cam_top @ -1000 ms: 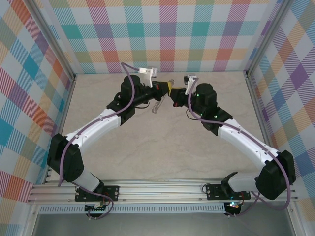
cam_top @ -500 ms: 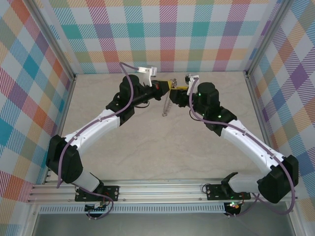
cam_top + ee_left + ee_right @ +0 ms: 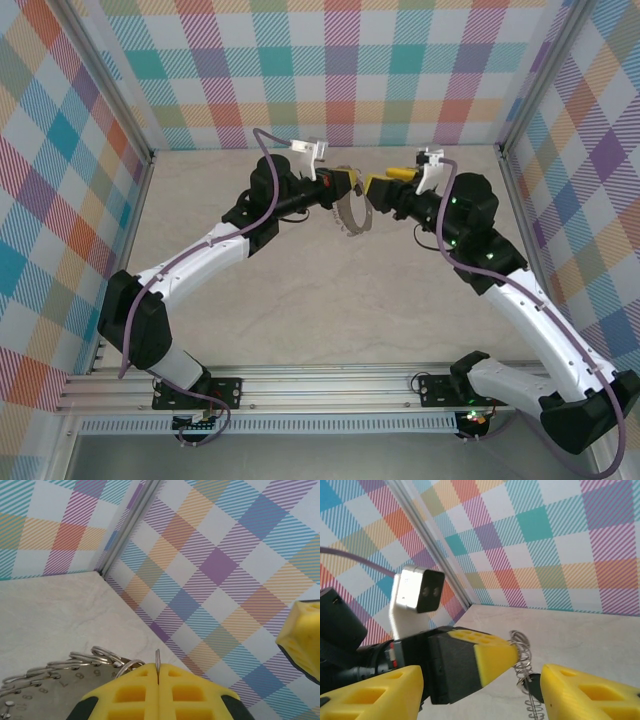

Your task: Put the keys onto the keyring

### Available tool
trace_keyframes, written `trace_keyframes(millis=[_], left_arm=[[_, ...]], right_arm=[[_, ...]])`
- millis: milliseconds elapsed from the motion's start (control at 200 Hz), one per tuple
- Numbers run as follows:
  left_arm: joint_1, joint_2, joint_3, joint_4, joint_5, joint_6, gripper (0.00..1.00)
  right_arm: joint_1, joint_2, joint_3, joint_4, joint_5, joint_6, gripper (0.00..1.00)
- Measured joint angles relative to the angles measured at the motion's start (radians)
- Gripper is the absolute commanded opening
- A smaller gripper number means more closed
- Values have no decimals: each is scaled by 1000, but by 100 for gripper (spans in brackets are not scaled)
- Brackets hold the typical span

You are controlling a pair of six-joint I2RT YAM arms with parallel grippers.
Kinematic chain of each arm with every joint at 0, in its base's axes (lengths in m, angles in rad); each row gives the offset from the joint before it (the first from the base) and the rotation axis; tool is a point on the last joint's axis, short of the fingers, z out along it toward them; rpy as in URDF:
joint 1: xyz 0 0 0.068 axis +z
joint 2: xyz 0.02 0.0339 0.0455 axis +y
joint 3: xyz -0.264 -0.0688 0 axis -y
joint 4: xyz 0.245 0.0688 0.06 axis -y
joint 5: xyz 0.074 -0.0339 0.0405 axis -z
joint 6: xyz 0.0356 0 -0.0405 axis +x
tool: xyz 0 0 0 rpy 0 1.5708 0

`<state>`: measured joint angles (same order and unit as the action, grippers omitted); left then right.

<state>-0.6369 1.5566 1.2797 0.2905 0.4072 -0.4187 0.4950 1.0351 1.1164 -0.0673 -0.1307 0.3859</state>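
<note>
Robot lab test cell. Bright plaid panels (image 3: pixel 340 70) close in behind and on both sides of the jaws, framed by aluminium posts (image 3: pixel 105 80). Below the jaws is a bare beige marbled tabletop (image 3: pixel 330 300), with robot arms (image 3: pixel 200 255) bolted to an aluminium rail (image 3: pixel 330 385) nearer than the jaws.

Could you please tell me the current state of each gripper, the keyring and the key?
left gripper: shut, pinching the keyring's rim.
right gripper: open, holding nothing.
keyring: lifted off the table, hanging from the left gripper.
key: dangling at the keyring, within the open right gripper's span; whether it is threaded on is unclear.
</note>
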Motion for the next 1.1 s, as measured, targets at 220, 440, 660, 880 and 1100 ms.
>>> trace_keyframes(millis=[220,440,660,880,1100], left_arm=[[1,0,0,1,61,19,0],[16,1,2,18,140,18,0],[32,7,2,92,215,-16,0],[37,10,2,148,269,-46,0],[37,13,2,167,292,-64,0]], right_arm=[[-142,16,-70,73,-128,116,54],[-207,81,-130,203,-283,209,45],[-208,137,-161,391,-454,294,41],[-208,154,-173,515,-527,360,38],[-208,186,-174,578,-557,404,31]])
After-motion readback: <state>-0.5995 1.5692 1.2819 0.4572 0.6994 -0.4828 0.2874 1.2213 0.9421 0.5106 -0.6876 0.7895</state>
